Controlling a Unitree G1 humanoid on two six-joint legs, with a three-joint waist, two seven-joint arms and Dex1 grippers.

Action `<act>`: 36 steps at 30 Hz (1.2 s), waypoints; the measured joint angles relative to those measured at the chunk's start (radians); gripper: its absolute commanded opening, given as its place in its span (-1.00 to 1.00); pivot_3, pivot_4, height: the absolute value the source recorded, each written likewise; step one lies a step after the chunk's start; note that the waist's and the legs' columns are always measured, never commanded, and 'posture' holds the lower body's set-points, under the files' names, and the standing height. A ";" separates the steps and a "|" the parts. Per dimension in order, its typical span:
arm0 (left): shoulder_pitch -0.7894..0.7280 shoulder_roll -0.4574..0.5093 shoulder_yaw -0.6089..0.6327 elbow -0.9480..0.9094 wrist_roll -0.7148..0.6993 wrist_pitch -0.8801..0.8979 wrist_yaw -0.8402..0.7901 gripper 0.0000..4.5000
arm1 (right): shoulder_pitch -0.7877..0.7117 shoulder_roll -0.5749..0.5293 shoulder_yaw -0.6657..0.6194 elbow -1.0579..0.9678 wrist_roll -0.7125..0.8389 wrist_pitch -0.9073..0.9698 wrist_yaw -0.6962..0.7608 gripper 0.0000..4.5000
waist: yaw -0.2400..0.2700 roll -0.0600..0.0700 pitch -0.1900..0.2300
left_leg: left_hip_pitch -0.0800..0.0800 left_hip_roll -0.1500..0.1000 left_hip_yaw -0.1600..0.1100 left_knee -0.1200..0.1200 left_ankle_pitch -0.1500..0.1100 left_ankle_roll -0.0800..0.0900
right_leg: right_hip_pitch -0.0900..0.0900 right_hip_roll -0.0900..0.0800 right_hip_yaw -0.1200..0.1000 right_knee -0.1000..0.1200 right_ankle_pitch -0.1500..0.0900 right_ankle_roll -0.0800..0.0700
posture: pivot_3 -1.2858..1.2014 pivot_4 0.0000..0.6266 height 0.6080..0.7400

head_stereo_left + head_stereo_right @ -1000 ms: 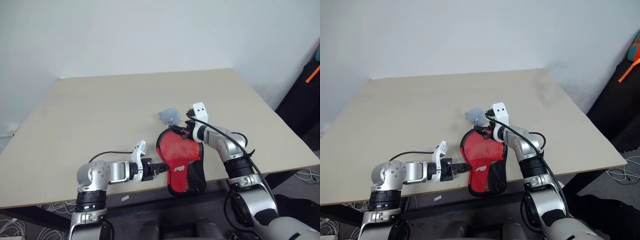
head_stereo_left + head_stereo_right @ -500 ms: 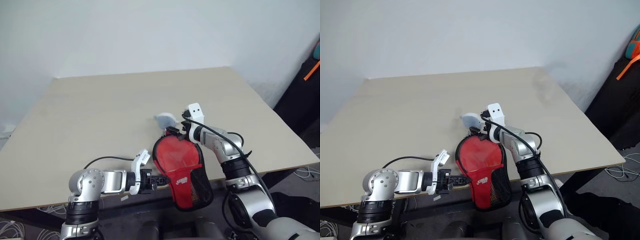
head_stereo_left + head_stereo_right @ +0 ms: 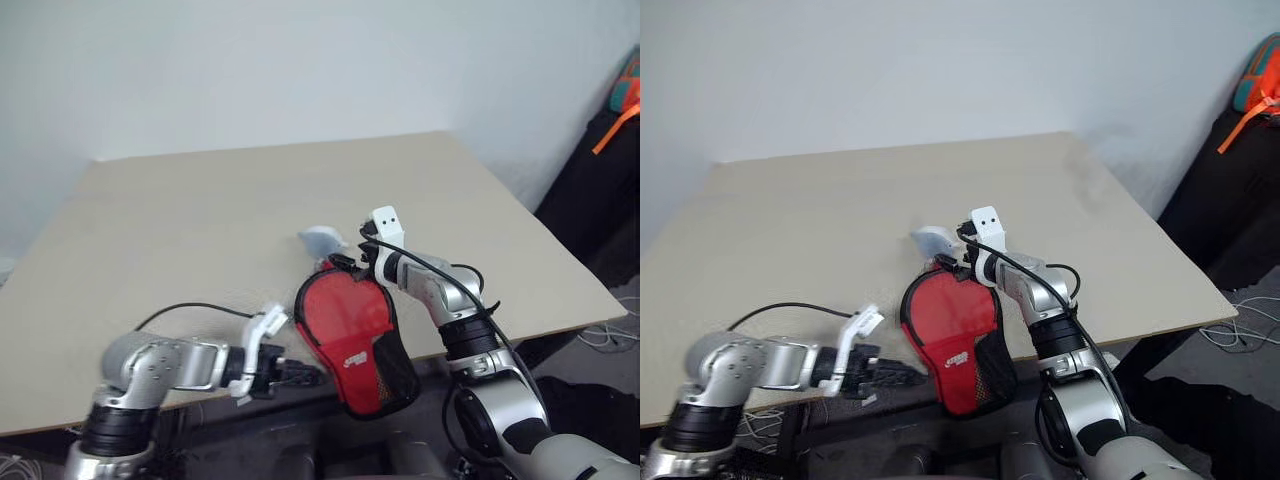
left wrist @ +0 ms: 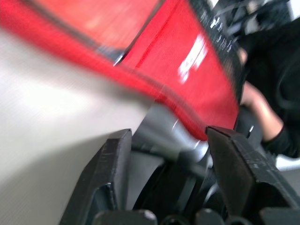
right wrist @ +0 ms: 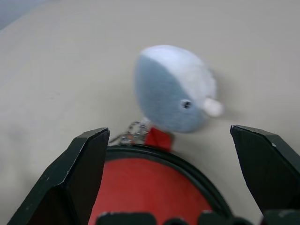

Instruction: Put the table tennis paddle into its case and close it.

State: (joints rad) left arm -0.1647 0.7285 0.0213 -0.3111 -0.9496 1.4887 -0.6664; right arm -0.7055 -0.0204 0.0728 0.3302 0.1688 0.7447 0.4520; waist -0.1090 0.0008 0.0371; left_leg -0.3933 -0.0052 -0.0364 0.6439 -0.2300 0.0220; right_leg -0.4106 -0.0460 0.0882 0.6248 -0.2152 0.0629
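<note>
table [image 3: 200, 220] | case [image 3: 352, 330] overhangs edge | left hand [image 3: 290, 374] released, right hand [image 5: 173, 187] spread | re-pinch zipper, pull steadily

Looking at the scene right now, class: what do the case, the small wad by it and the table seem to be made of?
Case: soft fabric, glossy red front, black trim, mesh neck. Wad: plush, fuzzy blue-grey and white, probably a keychain charm. Table: matte beige board, likely laminate.
</note>
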 measured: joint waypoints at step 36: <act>-0.110 -0.324 -0.317 0.256 0.627 -0.917 -0.095 -0.99 | -0.473 0.015 -0.077 0.805 -0.034 -0.443 0.003 1.00 | 0.002 -0.001 0.002 | 0.000 -0.002 -0.001 0.001 0.001 0.000 | 0.002 0.000 0.001 0.001 0.002 -0.003 | 0.03 -1.00 1.00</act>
State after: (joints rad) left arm -0.2748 0.4044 -0.2954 -0.0556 -0.3226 0.5718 -0.7619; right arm -1.1784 -0.0058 -0.0045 1.1353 0.1348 0.3019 0.4550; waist -0.1071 -0.0001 0.0388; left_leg -0.3935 -0.0068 -0.0369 0.6449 -0.2290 0.0223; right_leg -0.4089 -0.0461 0.0891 0.6260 -0.2130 0.0596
